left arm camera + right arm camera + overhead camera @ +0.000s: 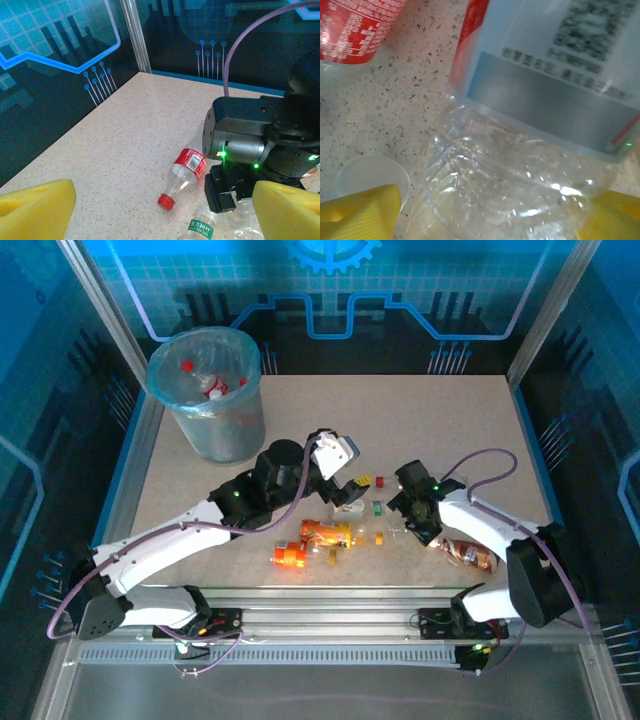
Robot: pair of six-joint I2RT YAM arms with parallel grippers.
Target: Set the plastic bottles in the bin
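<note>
My left gripper [350,483] hangs open over the table's middle, its yellow fingertips [37,210] wide apart. Below the left gripper [162,212] lie a clear plastic bottle with a red cap and red label [187,167] and a clear, green-labelled one [202,230]. My right gripper [405,510] is open and low at the table. Between the right gripper's [487,215] fingers lies a crumpled clear bottle with a pale-blue label [510,185]. Two orange bottles [325,533] and a brown one [470,555] lie near the front. The bin [205,390] at the back left holds bottles.
The right gripper's black body [250,140] stands close beside the red-capped bottle. A red-labelled bottle [355,25] and a clear round bottle mouth [370,175] lie next to the crumpled one. Blue enclosure walls and metal posts [100,300] ring the table.
</note>
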